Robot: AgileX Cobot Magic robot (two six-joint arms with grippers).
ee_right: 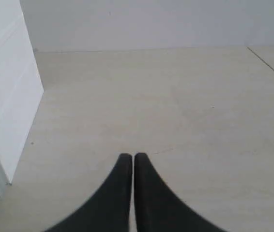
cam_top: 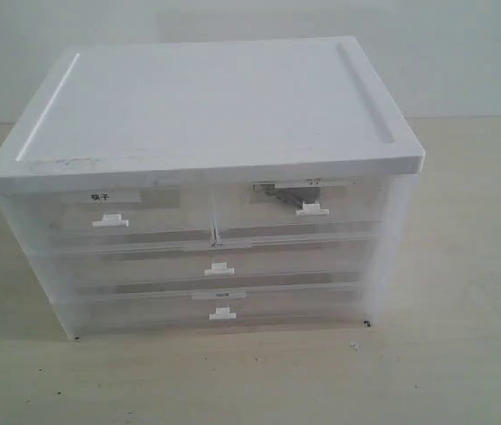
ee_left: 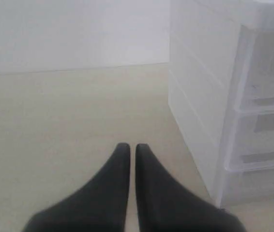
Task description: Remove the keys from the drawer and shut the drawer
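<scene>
The drawer (cam_top: pixel 339 209) is the upper right half-width one in a translucent white cabinet (cam_top: pixel 206 106). It has a small white tab handle (cam_top: pixel 311 210) and a faint label, and its front sits flush with its neighbour. A dark grey shape (cam_top: pixel 283 195) shows dimly through the front. I cannot tell whether it is the keys. Neither gripper appears in the exterior view. My left gripper (ee_left: pixel 132 147) is shut and empty, well above the table beside the cabinet's side wall (ee_left: pixel 200 87). My right gripper (ee_right: pixel 132 157) is shut and empty beside the cabinet's other side (ee_right: pixel 6 96).
The upper left half-width drawer (cam_top: pixel 109 212) carries a black-character label. Two full-width drawers (cam_top: pixel 220 270) lie below, all shut. The cabinet stands on a pale wooden table (cam_top: pixel 463 354) with a white wall behind it.
</scene>
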